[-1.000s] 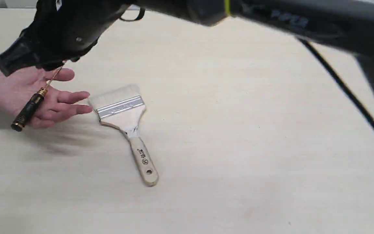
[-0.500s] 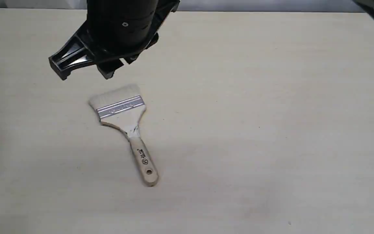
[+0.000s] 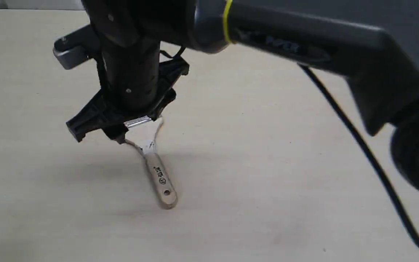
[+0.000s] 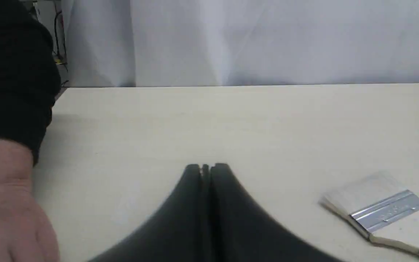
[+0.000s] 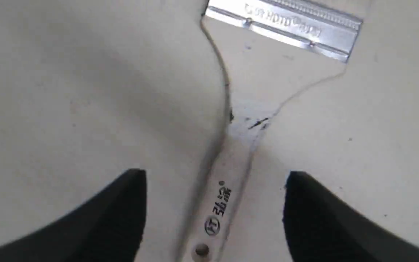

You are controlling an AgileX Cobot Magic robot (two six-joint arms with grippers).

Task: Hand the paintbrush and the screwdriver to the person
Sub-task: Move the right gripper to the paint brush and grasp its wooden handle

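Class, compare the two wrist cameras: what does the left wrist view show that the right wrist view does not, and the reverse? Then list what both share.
Only the left wrist view: the left pincer, shut; a person's hand below a black sleeve; pale bristles. Only the right wrist view: the right pincer, open, a finger each side of the handle, with its print and hole. Both: the paintbrush, its silver ferrule, the table.

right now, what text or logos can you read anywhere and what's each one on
"PIPER": on the right arm, blurred.
Black print and a circled logo on the paintbrush handle: Chinese characters, and what looks like "HT" in the circle.
Embossed lettering on its ferrule: not legible.
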